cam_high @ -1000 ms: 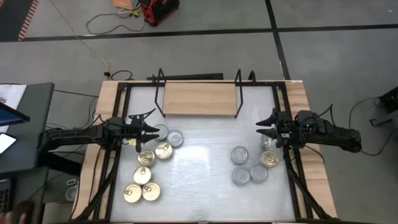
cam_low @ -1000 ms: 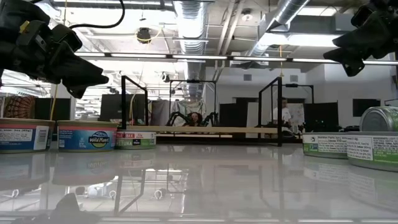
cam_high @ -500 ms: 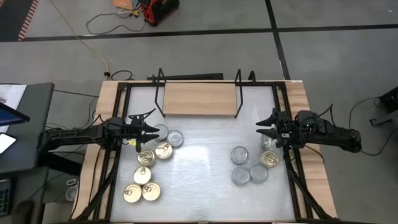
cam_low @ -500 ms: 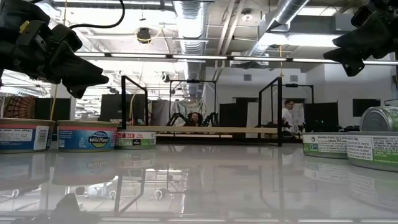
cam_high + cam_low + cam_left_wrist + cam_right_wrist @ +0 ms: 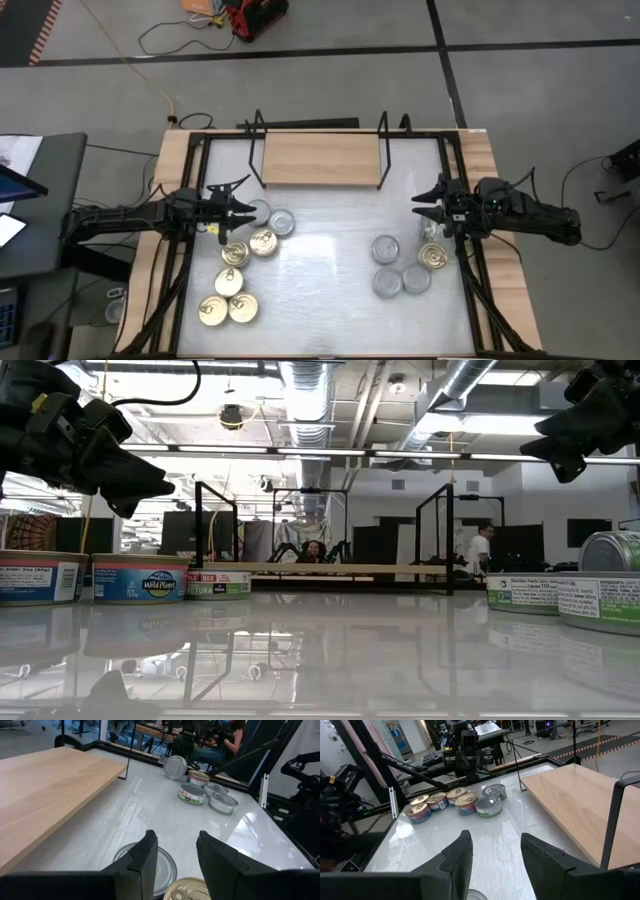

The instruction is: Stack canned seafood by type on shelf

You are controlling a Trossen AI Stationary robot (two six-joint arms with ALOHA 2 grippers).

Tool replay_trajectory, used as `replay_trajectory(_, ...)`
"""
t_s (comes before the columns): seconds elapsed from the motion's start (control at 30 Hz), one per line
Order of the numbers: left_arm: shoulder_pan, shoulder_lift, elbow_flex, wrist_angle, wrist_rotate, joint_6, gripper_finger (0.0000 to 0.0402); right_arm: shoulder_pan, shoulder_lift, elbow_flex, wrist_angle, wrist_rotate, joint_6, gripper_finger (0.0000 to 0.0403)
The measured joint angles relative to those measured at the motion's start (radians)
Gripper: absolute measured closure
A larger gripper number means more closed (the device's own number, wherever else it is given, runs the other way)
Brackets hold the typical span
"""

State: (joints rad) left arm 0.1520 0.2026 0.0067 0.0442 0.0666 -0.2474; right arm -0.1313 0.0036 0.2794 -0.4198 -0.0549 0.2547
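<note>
Tins [image 5: 240,280] on white tabletop [image 5: 330,300] — shelf [image 5: 318,158] bare wood.

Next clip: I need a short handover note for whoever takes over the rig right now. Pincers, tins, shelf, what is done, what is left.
Left pincer: open, empty, above the silver-lidded tins at the left cluster's far end.
Right pincer: open, empty, over the right cluster's far end.
Shelf: at the table's far edge, nothing on its board.
Left cluster of tins: seven tins, mostly gold pull-tab lids, two silver ones nearest the shelf.
Right cluster of tins: about five, mostly silver-grey lids, one gold.
Done: no tin is on the shelf.
Left: move every tin to the shelf and stack by type.
</note>
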Motion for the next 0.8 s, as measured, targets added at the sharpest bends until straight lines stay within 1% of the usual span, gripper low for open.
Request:
replay_trajectory(0.47, 0.0, 0.0, 0.0, 0.0, 0.0, 0.0, 0.0273, 0.0, 0.0, 0.0, 0.0, 0.0, 0.0, 0.021)
replay_trajectory(0.67, 0.0, 0.0, 0.0, 0.008, 0.0, -0.062, 0.0273, 0.0, 0.0, 0.0, -0.001, 0.0, -0.018, 0.021)
replay_trajectory(0.8, 0.0, 0.0, 0.0, 0.035, -0.019, -0.061, 0.0273, -0.001, 0.003, -0.001, 0.032, 0.003, -0.058, 0.021)
